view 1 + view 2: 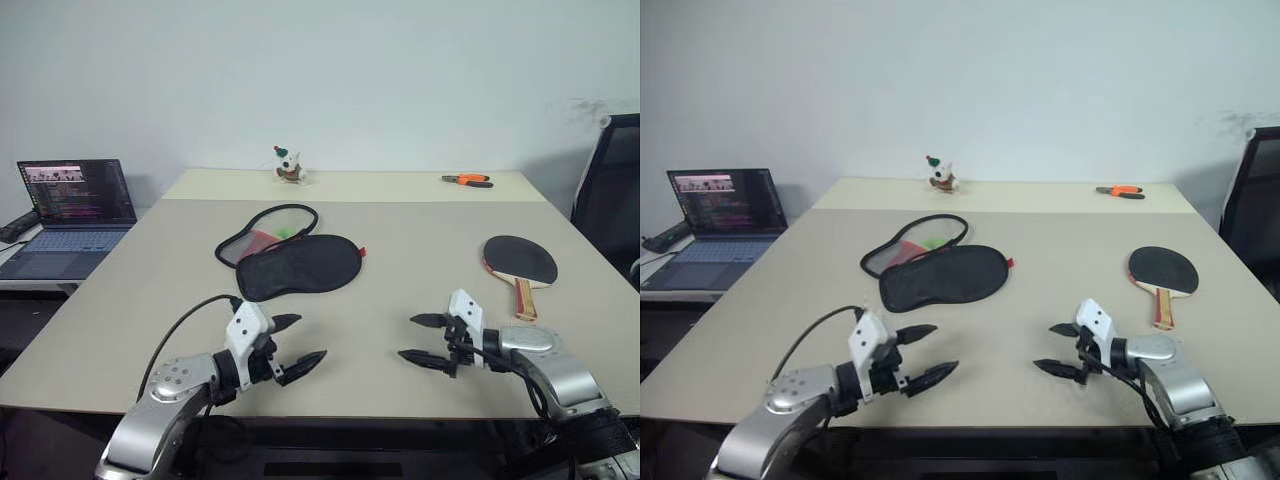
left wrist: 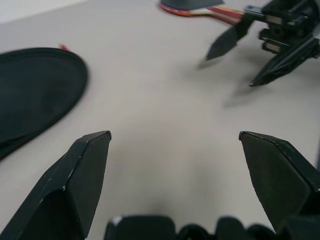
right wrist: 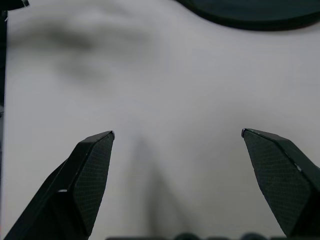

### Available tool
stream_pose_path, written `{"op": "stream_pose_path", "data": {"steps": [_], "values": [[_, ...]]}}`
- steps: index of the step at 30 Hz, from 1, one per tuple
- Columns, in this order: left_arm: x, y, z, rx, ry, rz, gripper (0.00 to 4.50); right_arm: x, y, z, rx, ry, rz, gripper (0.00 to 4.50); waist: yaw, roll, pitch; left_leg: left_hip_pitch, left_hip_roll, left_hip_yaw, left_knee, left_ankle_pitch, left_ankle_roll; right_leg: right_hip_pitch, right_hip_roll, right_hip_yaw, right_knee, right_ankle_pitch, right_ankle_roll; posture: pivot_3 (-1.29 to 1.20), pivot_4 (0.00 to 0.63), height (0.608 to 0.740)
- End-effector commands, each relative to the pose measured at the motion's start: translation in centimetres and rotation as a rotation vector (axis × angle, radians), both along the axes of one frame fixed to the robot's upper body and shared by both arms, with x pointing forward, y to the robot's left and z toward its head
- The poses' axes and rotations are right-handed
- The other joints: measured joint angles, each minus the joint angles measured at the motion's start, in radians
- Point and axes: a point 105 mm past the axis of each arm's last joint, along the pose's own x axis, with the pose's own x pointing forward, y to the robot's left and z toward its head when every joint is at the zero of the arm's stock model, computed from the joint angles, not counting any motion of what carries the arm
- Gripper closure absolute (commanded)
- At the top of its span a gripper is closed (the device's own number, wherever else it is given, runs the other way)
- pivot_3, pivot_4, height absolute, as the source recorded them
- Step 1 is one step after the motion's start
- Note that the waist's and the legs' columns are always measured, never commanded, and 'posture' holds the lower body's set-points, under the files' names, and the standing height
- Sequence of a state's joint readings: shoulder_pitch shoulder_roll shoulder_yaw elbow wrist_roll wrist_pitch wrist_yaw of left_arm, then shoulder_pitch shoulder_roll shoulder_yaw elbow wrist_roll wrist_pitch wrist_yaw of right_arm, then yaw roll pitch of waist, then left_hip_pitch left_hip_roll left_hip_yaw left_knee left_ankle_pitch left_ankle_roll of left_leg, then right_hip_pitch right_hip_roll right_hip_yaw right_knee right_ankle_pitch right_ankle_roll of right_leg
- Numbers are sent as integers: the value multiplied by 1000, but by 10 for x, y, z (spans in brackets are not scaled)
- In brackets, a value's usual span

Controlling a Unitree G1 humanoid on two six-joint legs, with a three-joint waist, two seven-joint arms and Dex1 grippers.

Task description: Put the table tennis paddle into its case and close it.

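Paddle point(image 1: 519, 262): round black rubber face, red edge, short light wooden handle; lies flat at the table's point(image 1: 420, 240) right side, handle toward the robot. Case point(image 1: 290, 256): black fabric pouch, unzipped, lies mid-table, well apart from it. Left gripper point(image 1: 301, 345) and right gripper point(image 1: 421, 339) both spread wide, empty, above the near edge.

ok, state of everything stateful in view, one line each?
case: unzipped, lying open on the table, nothing from the task inside
table tennis paddle: flat on the table, out of the case, not held
laptop: lid up, screen on
left gripper: open, empty
right gripper: open, empty
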State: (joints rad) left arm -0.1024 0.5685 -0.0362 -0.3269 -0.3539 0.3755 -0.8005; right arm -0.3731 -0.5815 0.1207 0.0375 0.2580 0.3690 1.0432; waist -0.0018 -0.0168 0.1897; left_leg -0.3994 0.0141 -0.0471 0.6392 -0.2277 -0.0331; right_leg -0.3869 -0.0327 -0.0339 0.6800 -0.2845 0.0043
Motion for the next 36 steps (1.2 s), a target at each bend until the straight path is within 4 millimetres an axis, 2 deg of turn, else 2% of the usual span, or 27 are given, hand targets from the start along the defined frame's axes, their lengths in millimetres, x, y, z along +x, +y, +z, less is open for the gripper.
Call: {"op": "stream_pose_path", "data": {"steps": [1, 11, 14, 17, 21, 24, 28, 34, 36], "values": [[-2, -3, 0, 15, -30, -22, 0, -5, 6, 7, 0, -32, 31, 10, -1, 0, 0, 0, 0, 0, 0, 0, 0, 0, 0, 0, 0, 0, 0, 0, 150, 740], [9, 30, 9, -3, -54, 69, 0, -6, 11, 24, 43, -53, 4, 10, -1, 0, 0, 0, 0, 0, 0, 0, 0, 0, 0, 0, 0, -1, 1, 0, 150, 740], [9, 39, 12, 13, -56, 75, 0, -5, 17, 25, 65, -53, 2, 10, -1, 0, 0, 0, 0, 0, 0, 0, 0, 0, 0, 0, 0, -1, 1, 0, 150, 740], [13, 58, 14, 35, -60, 106, 0, -3, 29, 27, 102, -70, -4, 10, -1, 0, 0, 0, 0, 0, 0, 0, 0, 0, 0, 0, 0, -2, 4, 0, 150, 740], [32, 82, 21, 57, -74, 174, 0, -1, 39, 41, 145, -89, -26, 10, -1, 0, 0, 0, 0, -1, 0, 0, 0, -1, 1, -1, 0, -3, 3, 0, 150, 740], [52, 89, 22, 141, -96, 145, 0, 5, 37, 59, 210, -98, -82, 10, 2, 0, 0, 0, 0, -1, 0, 0, 0, 0, 1, -1, 0, -3, 4, 0, 150, 740], [69, 95, 28, 187, -117, 117, 0, 9, 46, 80, 283, -98, -131, 10, 1, 0, 0, -1, -1, 0, 0, 0, 0, -1, 1, -2, 0, -1, 2, 0, 150, 740], [92, 100, 17, 290, -36, 58, 0, 22, 50, 109, 395, -91, -251, 10, -1, 0, 0, -1, -2, 2, -1, 0, 0, -2, 3, -2, 0, 0, -1, 0, 150, 740], [98, 104, 15, 310, -19, 63, 0, 20, 52, 111, 401, -89, -255, 10, -2, 0, 0, -1, -2, 2, -1, 0, 0, -2, 4, -3, 0, 0, -1, 0, 150, 740]]}}
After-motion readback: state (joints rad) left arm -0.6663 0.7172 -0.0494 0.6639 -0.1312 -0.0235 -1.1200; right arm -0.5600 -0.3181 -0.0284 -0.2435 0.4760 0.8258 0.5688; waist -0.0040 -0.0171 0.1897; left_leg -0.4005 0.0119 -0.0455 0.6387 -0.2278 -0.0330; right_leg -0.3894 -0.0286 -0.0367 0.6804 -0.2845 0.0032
